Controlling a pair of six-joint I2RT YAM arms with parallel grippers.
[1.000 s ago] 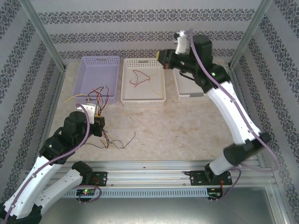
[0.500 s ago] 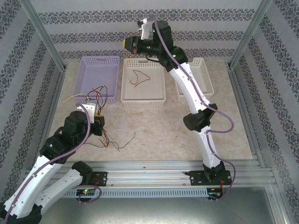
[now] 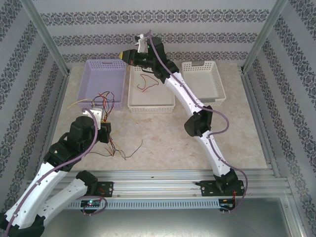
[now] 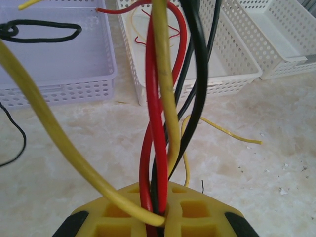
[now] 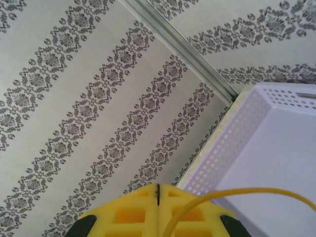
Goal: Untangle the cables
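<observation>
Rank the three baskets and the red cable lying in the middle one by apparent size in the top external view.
1. The purple basket and the middle white basket look alike. The right arm hides part of the white one, so they stay unranked.
2. The right white basket looks slightly smaller.
3. The red cable is by far the smallest.

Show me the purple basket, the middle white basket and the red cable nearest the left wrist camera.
purple basket [image 3: 101, 77], top view, floor.
middle white basket [image 3: 150, 107], top view, near wall.
red cable [image 4: 155, 123], left wrist view, mid-strand.
</observation>
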